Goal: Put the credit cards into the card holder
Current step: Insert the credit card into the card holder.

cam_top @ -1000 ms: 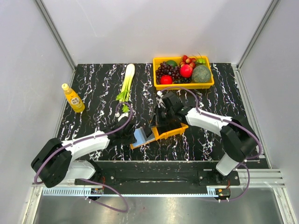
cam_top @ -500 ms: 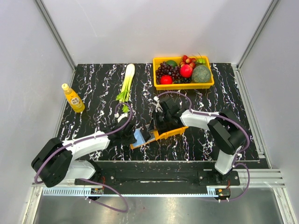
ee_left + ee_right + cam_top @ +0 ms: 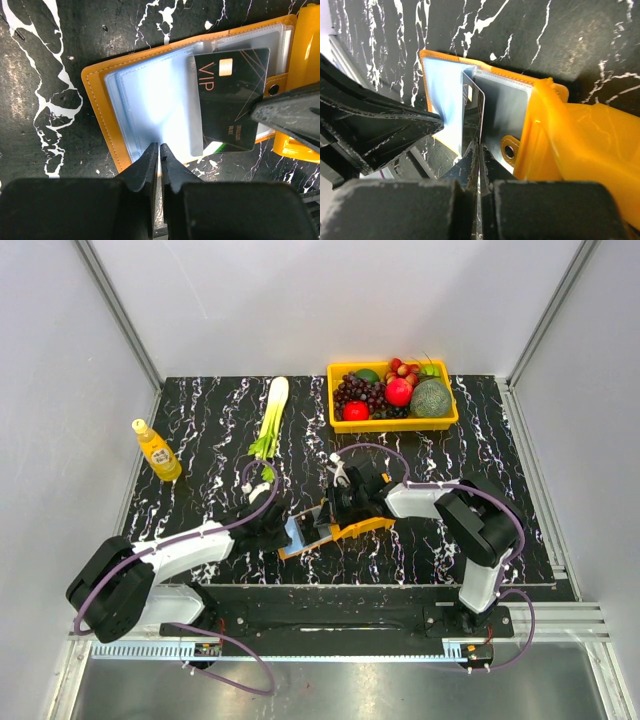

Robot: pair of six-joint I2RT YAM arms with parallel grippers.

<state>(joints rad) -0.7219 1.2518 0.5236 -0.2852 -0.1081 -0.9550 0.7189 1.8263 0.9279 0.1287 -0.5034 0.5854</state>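
The holder (image 3: 97, 115) lay open on the table (image 3: 200, 420) near its front edge, between the two arms. Its orange cover faced down and its clear, pale blue sleeves faced up. Its right side touched the small orange tray (image 3: 307, 55), and its snap tab (image 3: 272, 89) rested by the tray's wall.

The left claw (image 3: 159, 152) sat at the holder's near edge. Its jaws were all but together, pinched on the rim of a sleeve.

The right claw (image 3: 479, 147) had come in from the tray side, jaws tight on a card (image 3: 230, 100). The card was black, with "VIP" and a gold chip on its face. It was held by its right edge and tilted over the holder's right half. Its left edge met the sleeves, but the views did not show whether it had gone into a slot. No other card could be made out.

Farther back stood a yellow basket (image 3: 392, 425) of fruit, a leek (image 3: 272, 415) near the middle, and a yellow bottle (image 3: 157, 451) upright at the left edge, all well apart from the holder.
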